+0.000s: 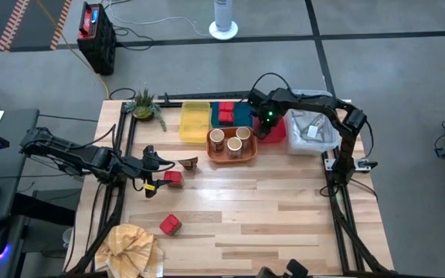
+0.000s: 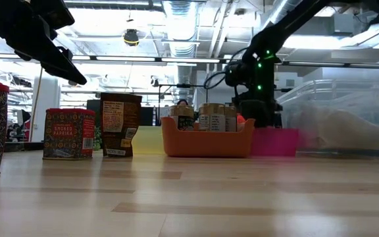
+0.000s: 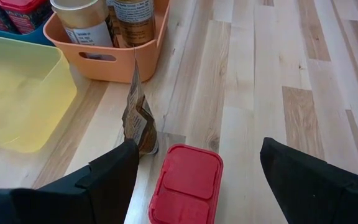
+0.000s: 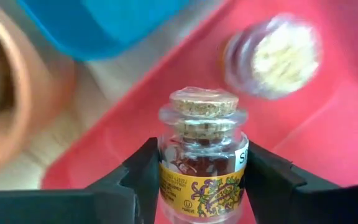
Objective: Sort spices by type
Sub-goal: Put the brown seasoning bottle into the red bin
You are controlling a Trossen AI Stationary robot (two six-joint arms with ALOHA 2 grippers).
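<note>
My left gripper (image 3: 194, 180) is open, well above the table's left part. Its fingers hover above a red boxy tin (image 3: 185, 186) (image 1: 173, 177) without touching it. A dark brown pouch (image 3: 138, 118) stands upright just beyond. Another red tin (image 1: 169, 225) stands nearer the near edge. My right gripper (image 4: 197, 186) (image 1: 267, 123) is over the red tray (image 4: 328, 137), shut on a tiny cork-stoppered glass shaker (image 4: 197, 155). A second tiny shaker (image 4: 272, 56) lies in that tray. Tan round jars (image 1: 230, 139) stand in the orange tray (image 1: 246, 154); red tins (image 1: 224, 113) sit in the blue tray. My right gripper pinches the tiny shaker by its labelled glass body (image 4: 197, 177), below the neck, between the two fingers (image 4: 142, 180). The cork end sticks out past the fingertips over the red tray. I cannot tell whether the shaker touches the tray.
A yellow tray (image 1: 195, 121) sits left of the blue one. A clear plastic bin (image 1: 311, 131) stands right of the red tray, a small plant (image 1: 145, 104) at the far left corner, a tan cloth (image 1: 134, 247) at the near left corner. Bare wood fills the middle and near right.
</note>
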